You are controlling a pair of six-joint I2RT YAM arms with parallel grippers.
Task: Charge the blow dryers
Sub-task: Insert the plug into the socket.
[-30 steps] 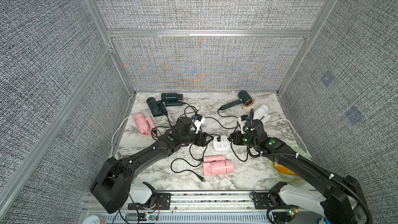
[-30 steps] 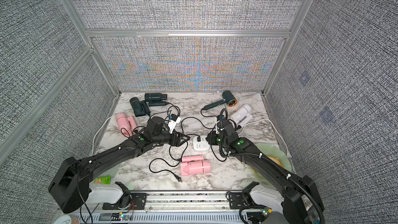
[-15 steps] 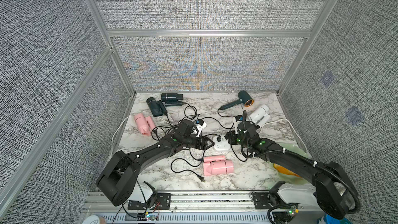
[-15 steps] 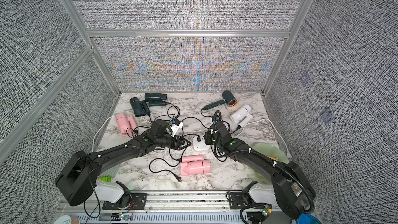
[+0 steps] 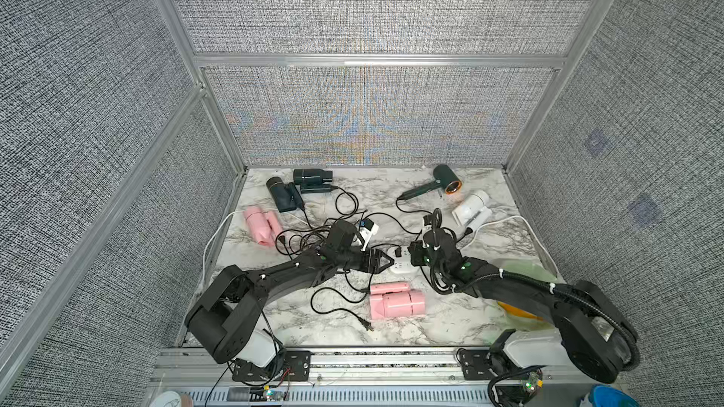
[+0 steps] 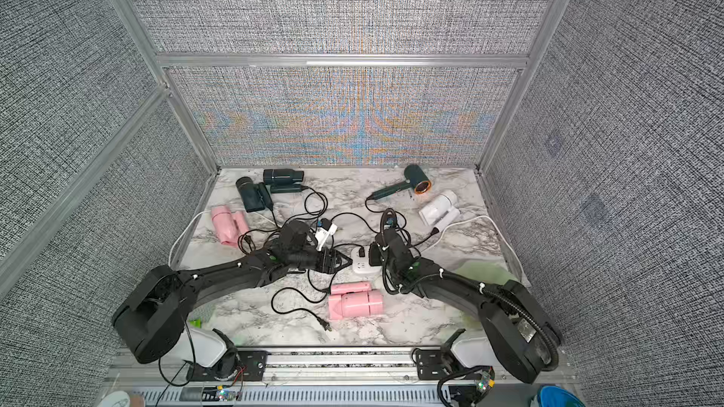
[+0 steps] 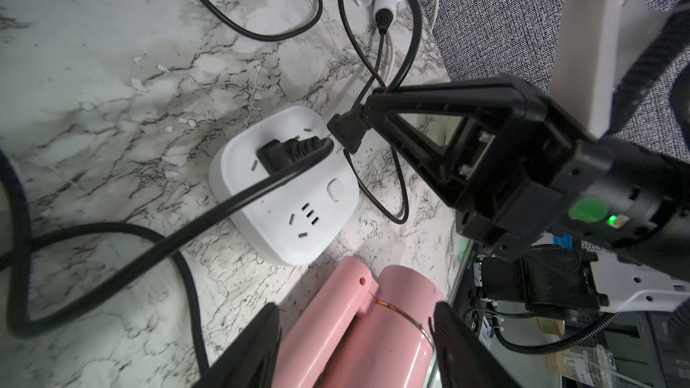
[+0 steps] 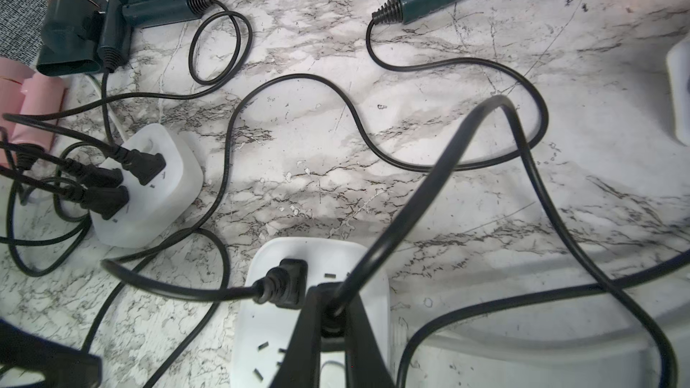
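My right gripper is shut on a black plug, held at the edge of the middle white socket block. Another plug sits in that block. My left gripper is open and empty beside the block, hovering over a pink blow dryer. At the back lie two dark teal dryers, a copper-ringed one, a white one and a second pink one.
A second socket block carries three plugs. Black cords loop over the marble between the dryers, and a loose plug lies near the front. White cables run along the sides. A green and orange item lies under the right arm.
Both arms have sunk lower and edged in toward the middle socket block. The right gripper has kept its hold on the plug, and the left has stayed open.
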